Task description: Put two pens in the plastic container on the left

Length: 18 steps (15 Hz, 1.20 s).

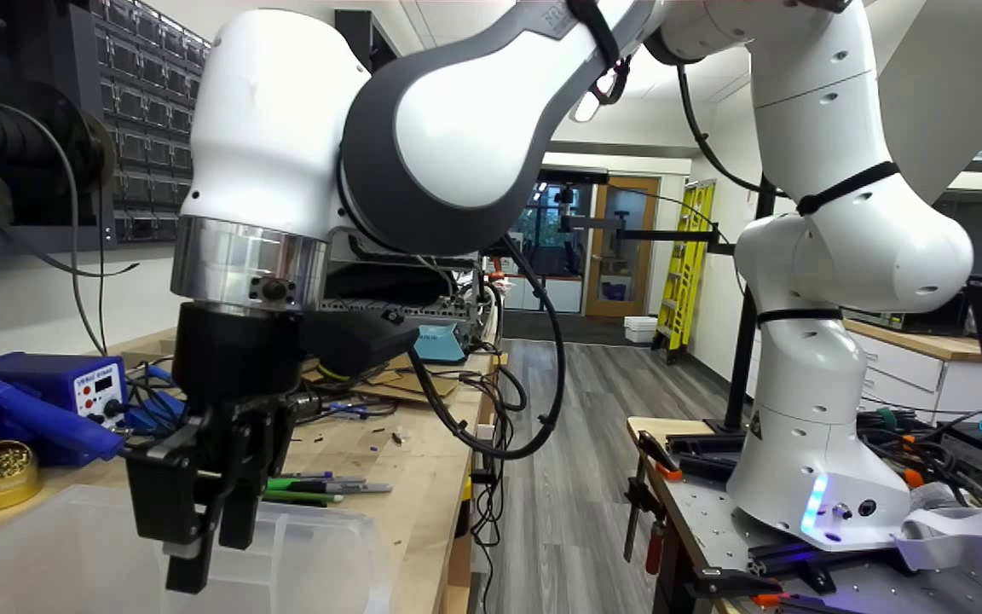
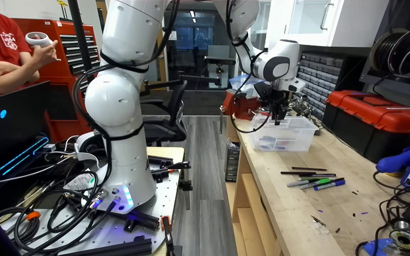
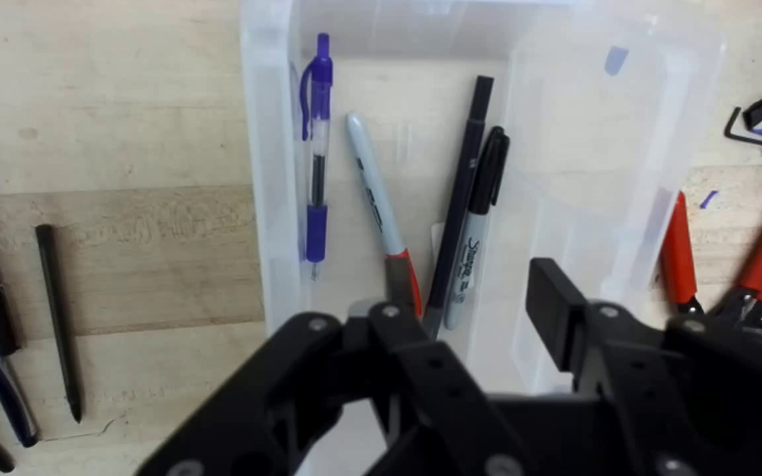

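Observation:
The clear plastic container (image 1: 333, 558) stands on the wooden bench; it also shows in an exterior view (image 2: 299, 138) and in the wrist view (image 3: 275, 198). Inside it lie a purple pen (image 3: 317, 165), a grey marker with a red end (image 3: 373, 185), a long dark pen (image 3: 462, 192) and a black-capped Sharpie (image 3: 470, 258). My gripper (image 3: 476, 296) is open and empty above the container; it shows in both exterior views (image 1: 211, 550) (image 2: 279, 119). One finger hides part of the red-ended marker. Several pens and markers (image 2: 319, 180) lie on the bench beside the container, including a thin black pen (image 3: 58, 317).
A red vise (image 2: 242, 106) stands behind the container at the bench edge. A red and black toolbox (image 2: 379, 124) stands against the wall. A blue soldering station (image 1: 95, 388), a brass tip cleaner (image 1: 7, 482) and red-handled pliers (image 3: 677, 254) are near.

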Motion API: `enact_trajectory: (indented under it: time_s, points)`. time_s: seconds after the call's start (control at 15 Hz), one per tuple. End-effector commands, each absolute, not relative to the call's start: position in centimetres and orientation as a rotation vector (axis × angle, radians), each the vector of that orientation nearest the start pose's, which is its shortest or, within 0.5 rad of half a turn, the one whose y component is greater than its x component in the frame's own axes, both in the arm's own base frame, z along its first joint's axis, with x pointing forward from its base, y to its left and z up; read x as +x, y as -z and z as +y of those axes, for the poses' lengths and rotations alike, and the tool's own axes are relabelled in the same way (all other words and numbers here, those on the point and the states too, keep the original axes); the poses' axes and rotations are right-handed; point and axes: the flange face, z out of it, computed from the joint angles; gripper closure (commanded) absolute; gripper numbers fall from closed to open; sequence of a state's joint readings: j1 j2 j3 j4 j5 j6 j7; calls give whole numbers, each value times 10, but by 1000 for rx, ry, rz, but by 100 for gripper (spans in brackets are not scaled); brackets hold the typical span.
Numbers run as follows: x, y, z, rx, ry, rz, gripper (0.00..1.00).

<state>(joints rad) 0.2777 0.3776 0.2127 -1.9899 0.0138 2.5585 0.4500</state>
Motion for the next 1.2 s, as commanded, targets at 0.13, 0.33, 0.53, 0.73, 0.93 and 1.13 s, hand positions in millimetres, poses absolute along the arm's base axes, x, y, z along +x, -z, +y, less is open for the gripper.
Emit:
enact_trajectory:
  time_s: [0.13, 0.33, 0.53, 0.73, 0.93, 1.13]
  points:
    - [562, -345, 281, -2948, 256, -32, 7]
    - [565, -362, 267, -2994, 275, -24, 0]
    - [568, -363, 246, -3071, 247, -34, 0]
    - [571, -352, 226, -3149, 215, -53, 0]
    - [576, -345, 226, -3143, 218, -45, 0]
    - [577, -344, 222, -3152, 215, -44, 0]
